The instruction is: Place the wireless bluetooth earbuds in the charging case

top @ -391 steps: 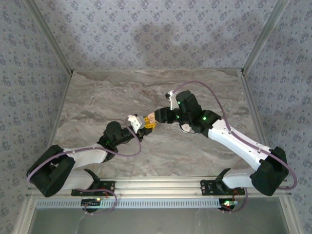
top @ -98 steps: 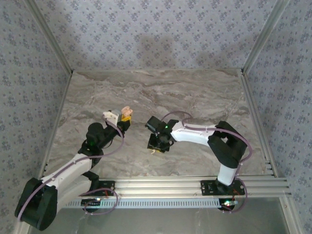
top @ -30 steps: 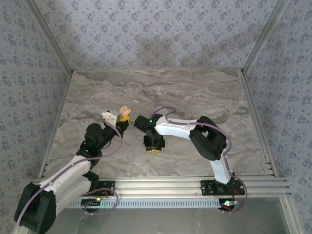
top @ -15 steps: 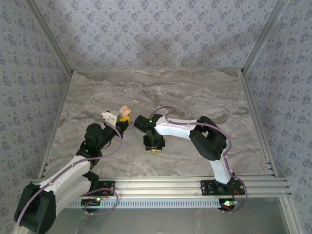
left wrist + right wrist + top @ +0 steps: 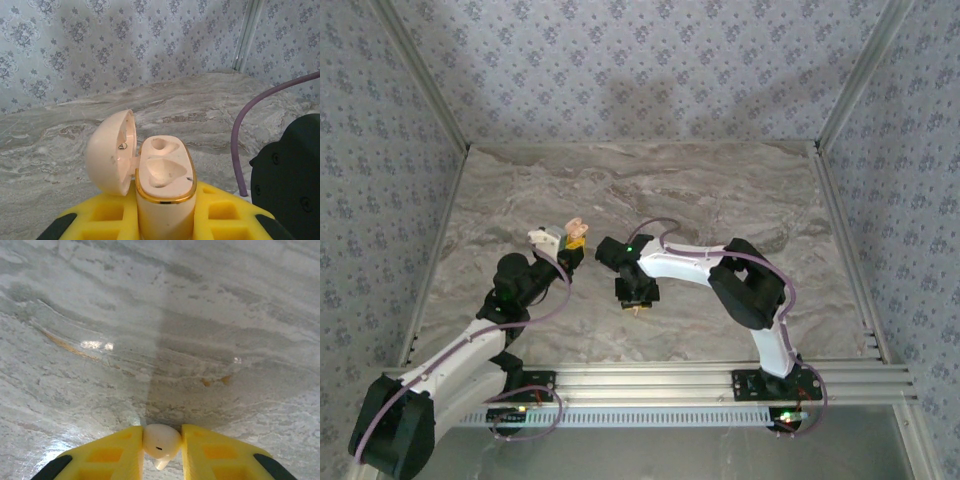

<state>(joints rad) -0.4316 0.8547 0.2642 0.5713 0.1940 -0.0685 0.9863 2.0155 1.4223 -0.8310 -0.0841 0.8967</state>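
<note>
Right gripper, barely moved since a second ago, pinches an earbud.

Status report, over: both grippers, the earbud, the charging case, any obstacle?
Left gripper shut on charging case, lid open, both wells empty. Right gripper shut on one earbud, low near table. No obstacle seen between them.

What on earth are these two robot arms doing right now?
The left gripper holds a small cream charging case upright with its lid flipped open; the case is empty inside. The right gripper, low over the marble table, is pinching one white earbud. No earbud is in the case yet.
</note>
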